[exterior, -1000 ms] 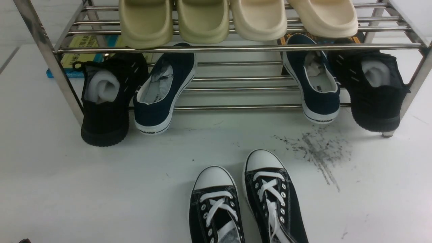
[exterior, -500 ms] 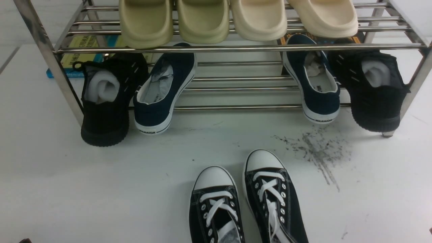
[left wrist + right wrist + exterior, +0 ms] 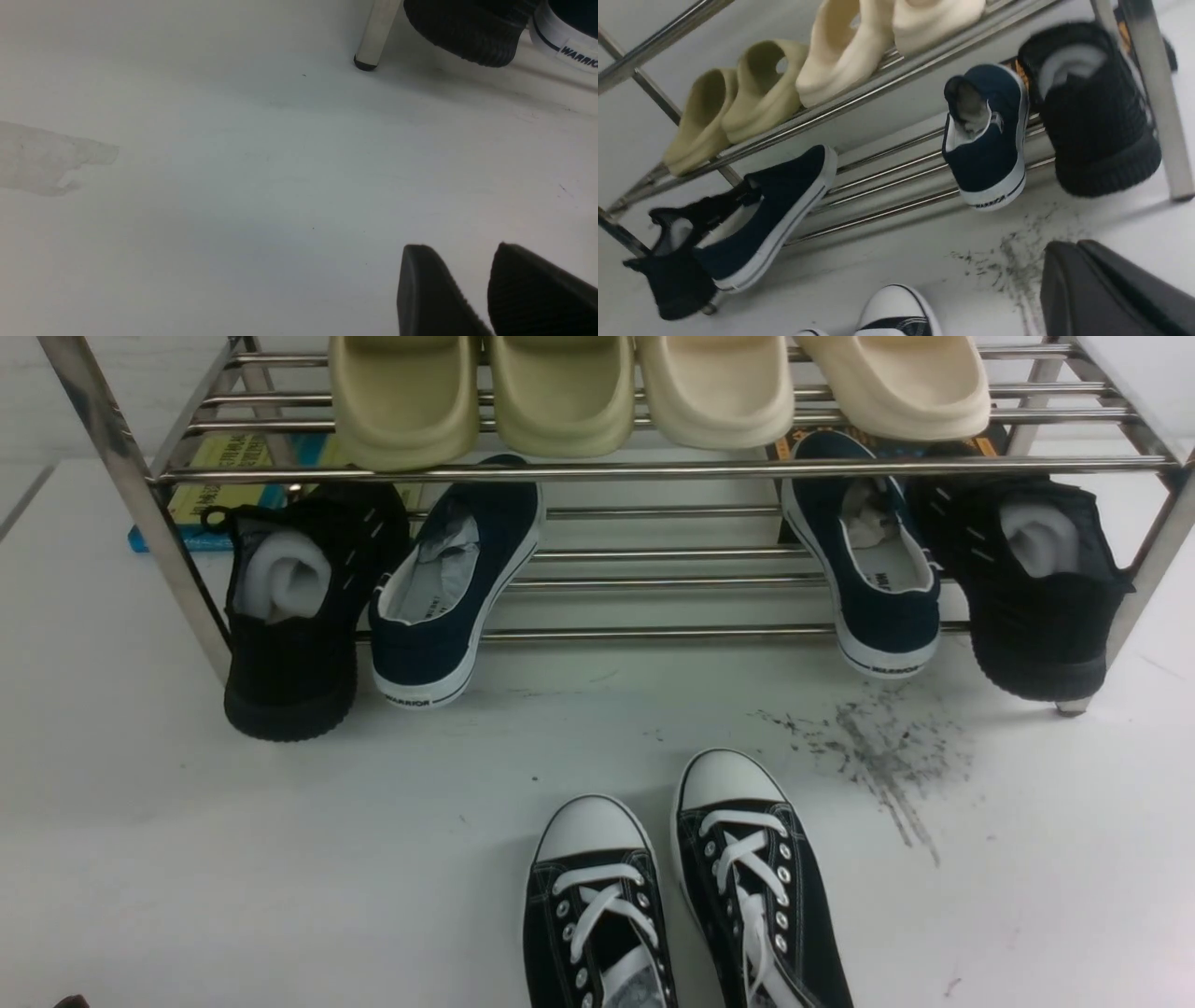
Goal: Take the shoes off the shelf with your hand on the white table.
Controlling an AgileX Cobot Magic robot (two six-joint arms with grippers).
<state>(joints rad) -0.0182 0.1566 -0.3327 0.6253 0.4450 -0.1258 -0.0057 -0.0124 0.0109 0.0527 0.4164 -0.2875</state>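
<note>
Where scuffs darken white table point(image 3: 924, 261) — right hand point(image 3: 1064, 243), closed

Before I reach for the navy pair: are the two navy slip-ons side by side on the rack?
No, a stretch of bare rails separates the left slip-on from the right one.

The shoes, a pair of navy canvas slip-ons with white rubber soles, dark stripes and "WARRIOR" lettering, lie apart on the lower tier of the shelf point(image 3: 653, 635), a rack of shiny chrome tubes; the left shoe point(image 3: 457, 579) slants, the right shoe point(image 3: 864, 555) leans the other way, both with pale stuffing inside; the white table point(image 3: 280, 859) is flat, with dark grey scuffs
</note>
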